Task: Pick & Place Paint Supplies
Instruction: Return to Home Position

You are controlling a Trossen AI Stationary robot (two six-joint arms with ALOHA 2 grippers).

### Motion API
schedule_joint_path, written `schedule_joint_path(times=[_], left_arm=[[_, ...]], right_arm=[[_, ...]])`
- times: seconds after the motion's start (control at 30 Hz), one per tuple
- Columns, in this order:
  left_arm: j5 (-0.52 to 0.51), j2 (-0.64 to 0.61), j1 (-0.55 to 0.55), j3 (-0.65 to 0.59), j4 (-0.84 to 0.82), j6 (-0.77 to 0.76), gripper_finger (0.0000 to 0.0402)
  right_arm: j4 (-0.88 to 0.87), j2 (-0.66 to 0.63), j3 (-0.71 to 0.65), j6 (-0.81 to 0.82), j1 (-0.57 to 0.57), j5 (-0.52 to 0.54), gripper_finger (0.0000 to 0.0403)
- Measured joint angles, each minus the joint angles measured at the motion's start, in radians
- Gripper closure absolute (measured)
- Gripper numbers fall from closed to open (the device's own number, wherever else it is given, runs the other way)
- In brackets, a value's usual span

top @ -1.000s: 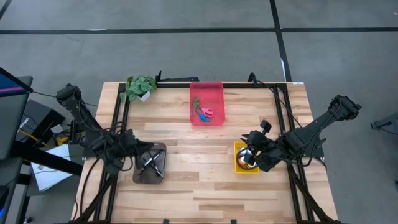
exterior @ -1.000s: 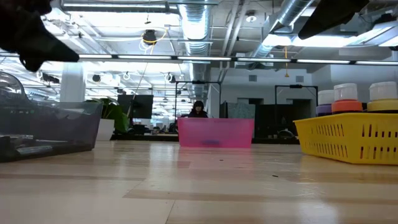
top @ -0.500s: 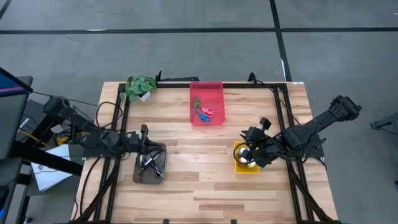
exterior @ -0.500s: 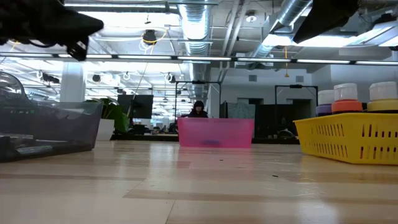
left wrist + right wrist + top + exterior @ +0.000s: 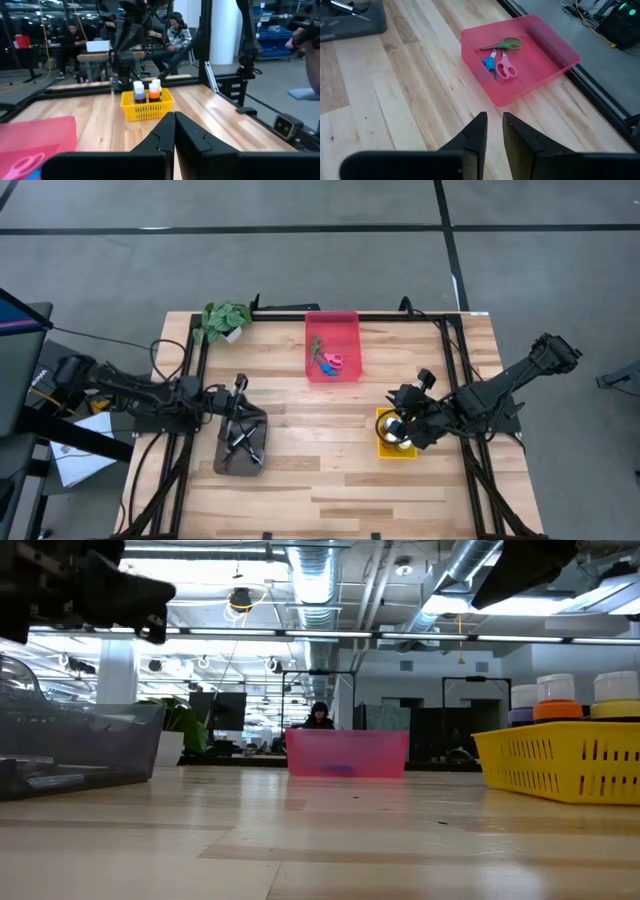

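Note:
Three pairs of scissors [image 5: 328, 361], with pink, green and blue handles [image 5: 497, 57], lie flat in the red tray [image 5: 345, 325]. Paint bottles [image 5: 147, 92] stand upright in the yellow basket [image 5: 560, 765]. Dark-handled brushes [image 5: 243, 440] lie in the grey tray [image 5: 225, 463]. My left gripper [image 5: 238, 386] hovers over the grey tray's far edge, shut and empty, pointing toward the table's right [image 5: 174, 117]. My right gripper [image 5: 400, 412] hangs above the yellow basket, its fingers a narrow gap apart [image 5: 494, 120] and empty, facing the red tray.
A small potted plant [image 5: 225, 320] stands at the far left corner. A black frame rail [image 5: 190, 380] runs along the table's left, far and right sides. Bare wood lies between the trays and along the near edge. People sit in the room beyond the table [image 5: 177, 35].
My left gripper has risen a little higher above the grey tray and moved toward its far edge, turning level and pointing toward the table's right, while the arm behind it has stretched out low toward the left. The brushes stay in the tray.

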Motion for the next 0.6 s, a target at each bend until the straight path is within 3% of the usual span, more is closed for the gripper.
schedule_joint_path(times=[0.23,0.4,0.6], left_arm=[[-0.013,-0.042,0.021,-0.055,0.026,0.006,0.0401],[-0.012,-0.11,0.073,-0.055,-0.076,0.028,0.0401],[0.037,-0.297,0.132,-0.055,-0.271,0.024,0.0402]], right_arm=[[0.008,0.0,-0.021,0.0,-0.001,0.0,0.0346],[0.006,0.0,-0.023,0.0,-0.015,0.0,0.0346],[0.004,0.0,-0.023,0.004,-0.014,0.0,0.0346]])
